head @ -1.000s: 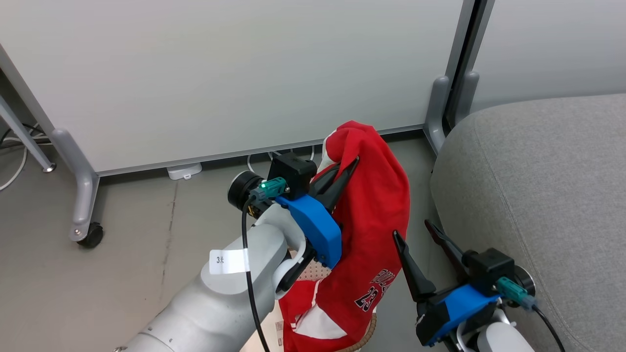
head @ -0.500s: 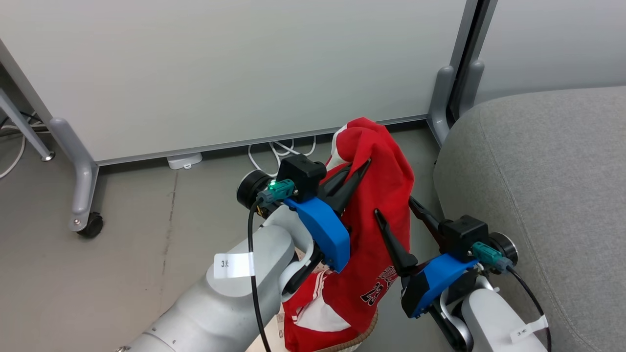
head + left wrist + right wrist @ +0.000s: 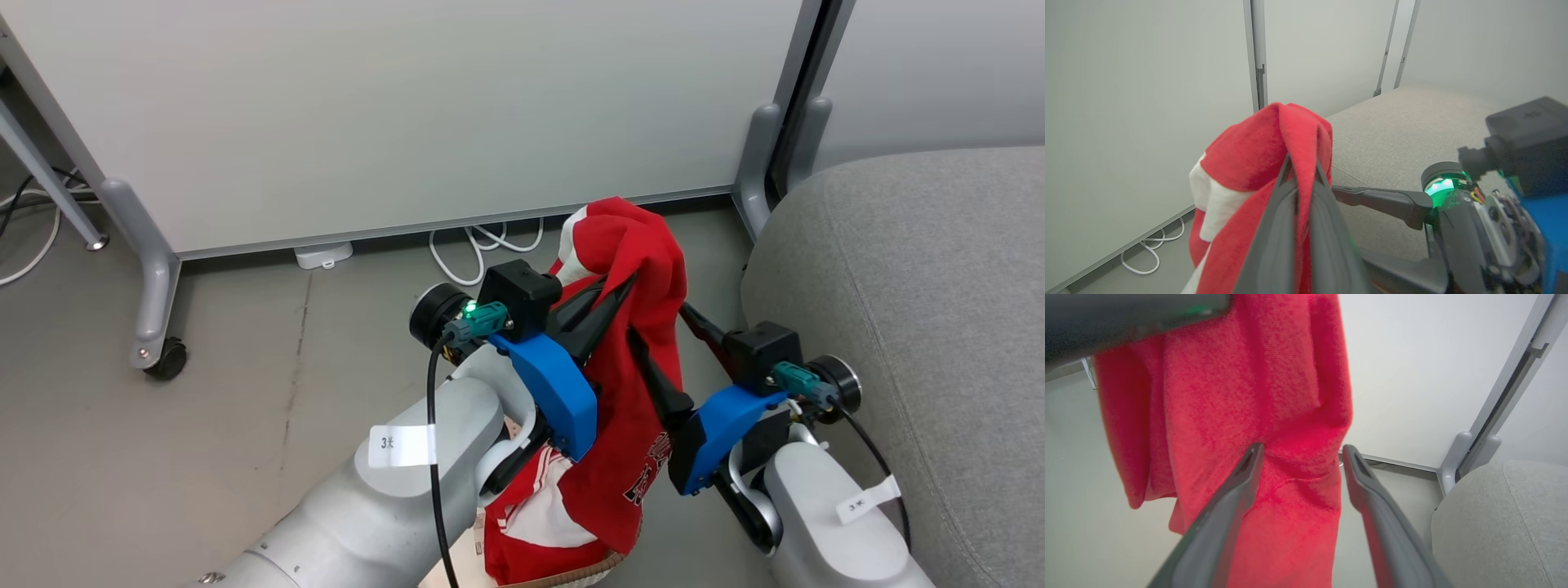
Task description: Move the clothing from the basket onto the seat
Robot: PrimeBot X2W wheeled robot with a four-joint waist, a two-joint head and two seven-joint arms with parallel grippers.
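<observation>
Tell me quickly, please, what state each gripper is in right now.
Left gripper: shut on the jersey.
Right gripper: open, not yet gripping the jersey.

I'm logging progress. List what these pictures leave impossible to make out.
Basket: head view, a sliver of brown rim shows; jersey, left forearm and bottom edge hide the rest.
Basket contents: hidden likewise; any second garment unconfirmed.
Jersey print: head view, partly covered by the right gripper.
Right wrist view, top left: left gripper, too blurred to show detail.

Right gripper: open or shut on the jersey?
Open. The right gripper holds its fingers apart, straddling the hanging jersey; the left gripper pinches it.
</observation>
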